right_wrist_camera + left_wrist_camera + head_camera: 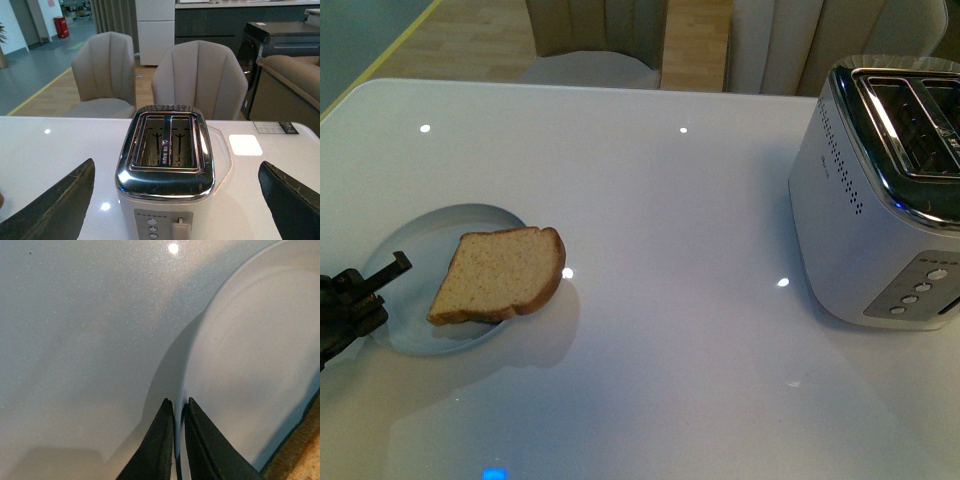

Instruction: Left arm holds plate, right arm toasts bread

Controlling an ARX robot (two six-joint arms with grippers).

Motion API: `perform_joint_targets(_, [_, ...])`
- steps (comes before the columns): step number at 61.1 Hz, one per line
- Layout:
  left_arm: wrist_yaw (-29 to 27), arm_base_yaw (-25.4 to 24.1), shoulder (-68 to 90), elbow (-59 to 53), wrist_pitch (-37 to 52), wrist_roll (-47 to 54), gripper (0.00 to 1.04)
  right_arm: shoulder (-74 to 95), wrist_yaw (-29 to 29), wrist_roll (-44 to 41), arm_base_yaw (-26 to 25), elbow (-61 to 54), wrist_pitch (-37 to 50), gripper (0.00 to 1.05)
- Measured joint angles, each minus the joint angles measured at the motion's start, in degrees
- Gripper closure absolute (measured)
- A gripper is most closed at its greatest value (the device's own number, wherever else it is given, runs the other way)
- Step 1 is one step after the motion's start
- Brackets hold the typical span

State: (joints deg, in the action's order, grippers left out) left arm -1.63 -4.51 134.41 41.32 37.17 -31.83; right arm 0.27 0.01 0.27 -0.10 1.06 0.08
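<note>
We are looking across a glossy white counter (650, 220) that is carrying everything and mirroring the ceiling lights as small bright dots. Beyond its far edge two beige upholstered chairs (200, 80) are standing side by side. On the counter's right side a white toaster (865, 230) with a chrome top is sitting, its two slots facing upward and its buttons and lever showing on the end face nearest us. Well apart from it, at the left, the pale round plate (415, 250) is lying flat. The bread (500, 272) is resting on the plate's toaster-side half, its rounded crust hanging just over the rim. We are gripping the plate with the left hand (178, 402) at the opposite rim. Its two dark fingers are standing almost pressed together, pinching the raised rim between them. We are pointing the right hand (176, 163) at the toaster's button end, its fingers spread wide apart with the toaster showing between them.
</note>
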Motion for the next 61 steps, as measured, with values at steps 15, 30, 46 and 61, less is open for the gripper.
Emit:
perform_joint_targets(15, [3.6, -0.9, -3.4, -2.7, -0.2, -4.7, 1.02, 0.0, 0.0, 0.0, 0.0, 0.0, 0.0, 0.09])
perform_joint_targets(30, [6.0, -1.5, -16.9, -7.8, -6.1, -7.9, 1.02, 0.0, 0.0, 0.0, 0.0, 0.0, 0.0, 0.09])
perform_joint_targets(46, [6.2, 2.8, -32.9, -8.7, -15.5, -11.8, 1.02, 0.0, 0.0, 0.0, 0.0, 0.0, 0.0, 0.09])
perform_joint_targets(61, [4.0, 11.5, -45.2, -5.2, -24.2, -16.9, 1.02, 0.0, 0.0, 0.0, 0.0, 0.0, 0.0, 0.09])
